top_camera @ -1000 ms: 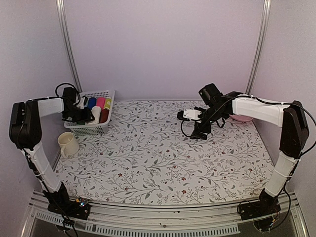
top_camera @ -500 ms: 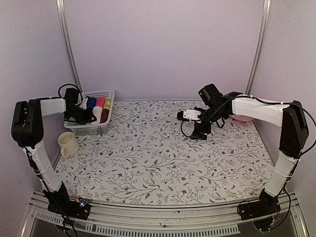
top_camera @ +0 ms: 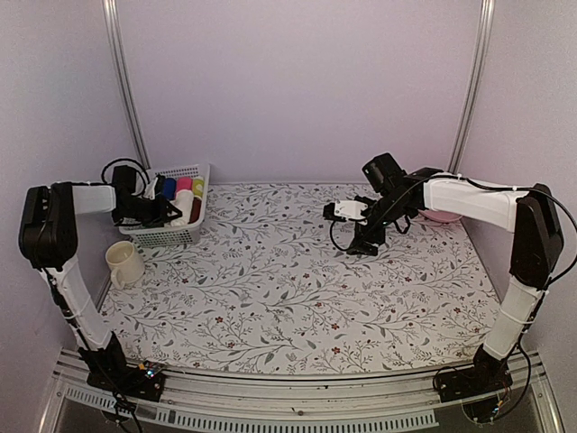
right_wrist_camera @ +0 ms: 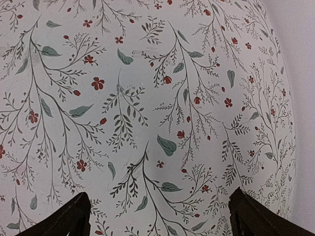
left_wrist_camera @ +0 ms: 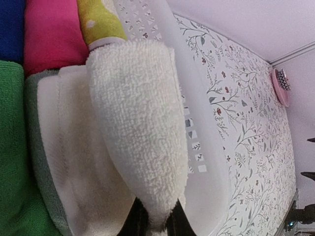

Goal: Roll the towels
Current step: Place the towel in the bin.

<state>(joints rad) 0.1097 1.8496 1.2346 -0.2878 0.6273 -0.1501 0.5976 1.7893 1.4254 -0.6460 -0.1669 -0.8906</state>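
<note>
In the left wrist view the cream-white towel (left_wrist_camera: 138,123) is a thick roll and my left gripper (left_wrist_camera: 153,227) is shut on its near end, inside the white basket (left_wrist_camera: 197,113). More cream folds (left_wrist_camera: 64,162) lie beside it. The bright green towel (left_wrist_camera: 11,157) lies at the left in the basket. In the top view the left gripper (top_camera: 165,213) is at the basket (top_camera: 171,237) with the cream towel (top_camera: 183,206). My right gripper (top_camera: 354,231) is open and empty above the flowered table at the back right, and also shows in the right wrist view (right_wrist_camera: 160,221).
Blue (left_wrist_camera: 11,24), pink (left_wrist_camera: 54,29) and yellow (left_wrist_camera: 96,19) rolls lie in the basket. A cream mug (top_camera: 123,263) stands in front of the basket at the left edge. A pink dish (top_camera: 442,216) sits at the back right behind the right arm.
The left gripper has shifted slightly at the basket with the cream towel, which now covers more of the red roll. The right arm has not moved.
</note>
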